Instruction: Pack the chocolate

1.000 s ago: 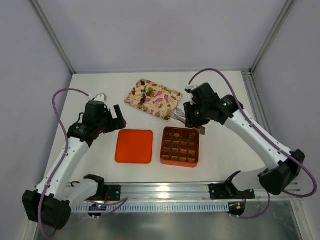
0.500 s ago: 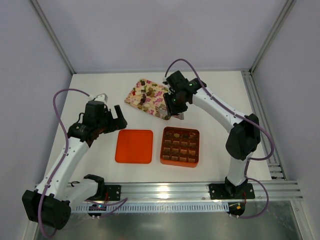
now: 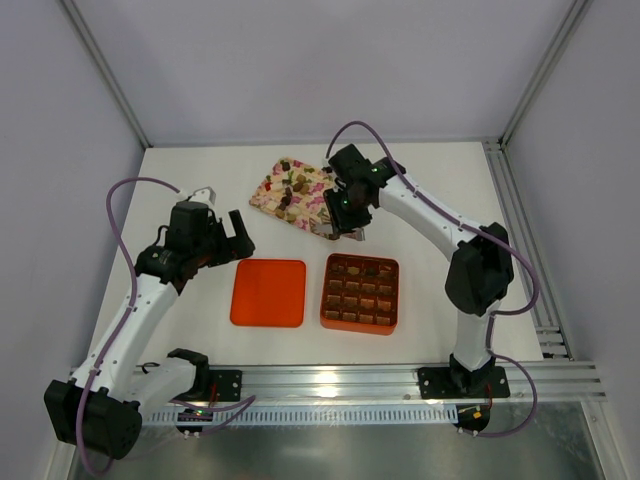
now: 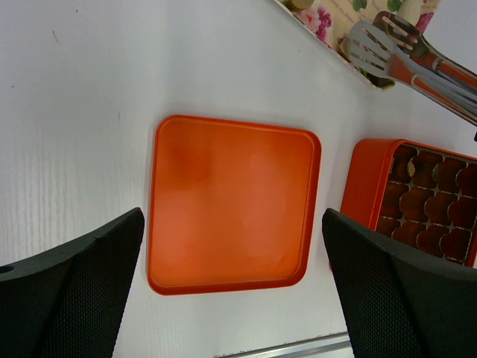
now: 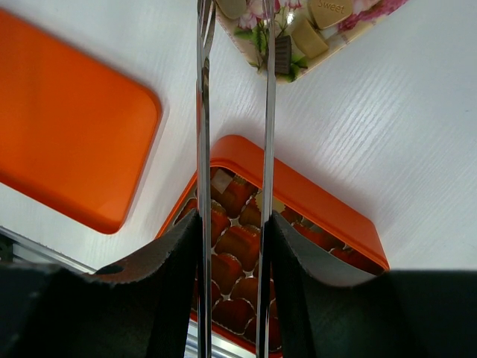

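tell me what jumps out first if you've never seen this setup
The bright orange grid box sits near the front of the table with its lid lying flat to its left. Behind them, the right gripper holds metal tongs at the corner of a floral tray of loose chocolate, while the left gripper hangs open by the lid.

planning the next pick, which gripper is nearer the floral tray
Right. The right gripper, holding tongs, is over the tray's right edge. The left gripper hovers open by the lid, to the left of the tray.
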{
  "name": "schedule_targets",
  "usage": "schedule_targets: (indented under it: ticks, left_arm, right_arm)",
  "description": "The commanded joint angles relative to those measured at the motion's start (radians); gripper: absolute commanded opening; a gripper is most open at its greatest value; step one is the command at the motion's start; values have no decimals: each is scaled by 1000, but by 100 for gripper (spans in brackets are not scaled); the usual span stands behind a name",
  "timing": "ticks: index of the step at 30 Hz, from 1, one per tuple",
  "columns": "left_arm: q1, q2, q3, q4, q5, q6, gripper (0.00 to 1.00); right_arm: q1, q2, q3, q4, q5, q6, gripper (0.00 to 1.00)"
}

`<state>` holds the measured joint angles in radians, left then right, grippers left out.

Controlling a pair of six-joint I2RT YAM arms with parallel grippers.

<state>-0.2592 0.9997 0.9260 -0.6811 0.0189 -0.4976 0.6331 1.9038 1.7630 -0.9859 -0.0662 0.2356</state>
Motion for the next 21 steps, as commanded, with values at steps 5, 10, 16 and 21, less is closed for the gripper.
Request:
schedule_targets:
  ticks: [5, 10, 16, 21]
  left_arm:
    - [3, -7, 8, 18, 7, -4, 100]
    - [5, -4, 8, 17, 7, -2, 100]
    - [5, -6, 8, 18, 6, -4, 100]
    - [5, -6, 7, 20, 6, -4, 100]
  right_arm:
    - [7, 17, 33, 36, -14, -16, 43]
    - [7, 23, 26, 44, -15, -15, 43]
    - [7, 29, 16, 55, -24, -10, 42]
    - [7, 32, 1, 66, -30, -9, 37]
